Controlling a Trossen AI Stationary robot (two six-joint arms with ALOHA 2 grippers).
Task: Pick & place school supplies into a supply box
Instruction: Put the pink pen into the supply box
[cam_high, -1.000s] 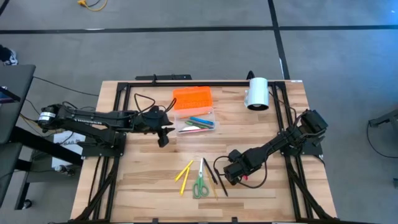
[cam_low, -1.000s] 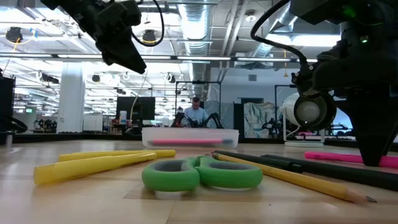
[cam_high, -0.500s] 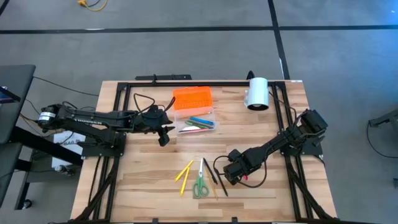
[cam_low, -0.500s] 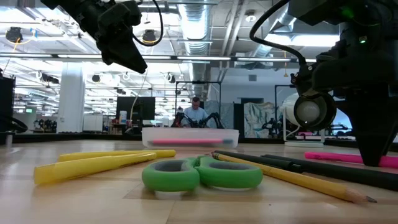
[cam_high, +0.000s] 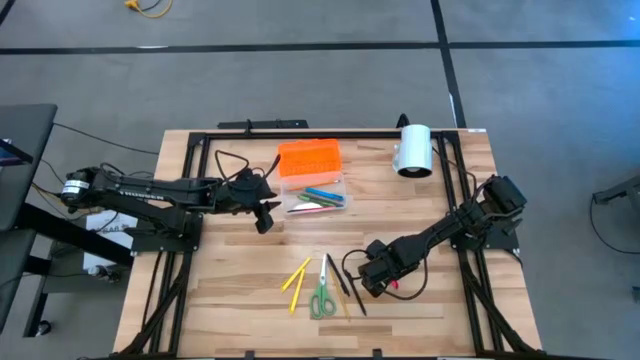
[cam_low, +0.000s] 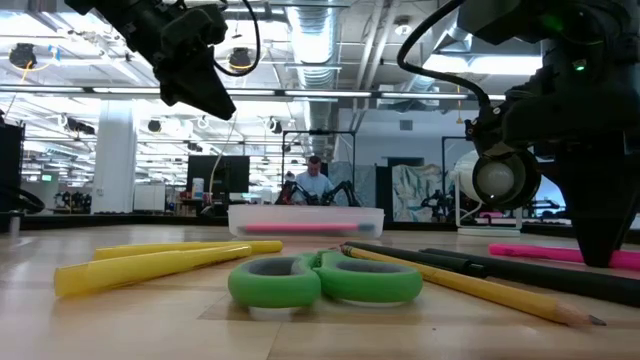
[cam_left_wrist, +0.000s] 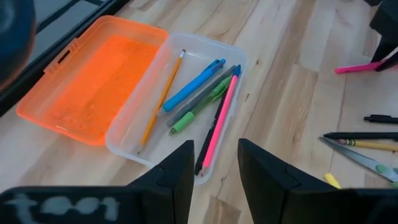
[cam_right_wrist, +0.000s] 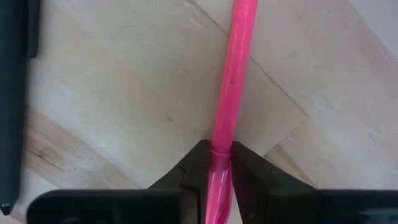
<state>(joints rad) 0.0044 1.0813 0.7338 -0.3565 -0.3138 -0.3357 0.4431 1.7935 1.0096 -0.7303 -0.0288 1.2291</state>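
Right gripper pinched on pink pen, pen flat on table. Lift straight, keep level, carry to box. Left gripper empty, part open, waits beside box.

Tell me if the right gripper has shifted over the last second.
Barely, if at all. In the high view the right gripper sits in almost the same spot beside the green scissors, shut on the pink pen.
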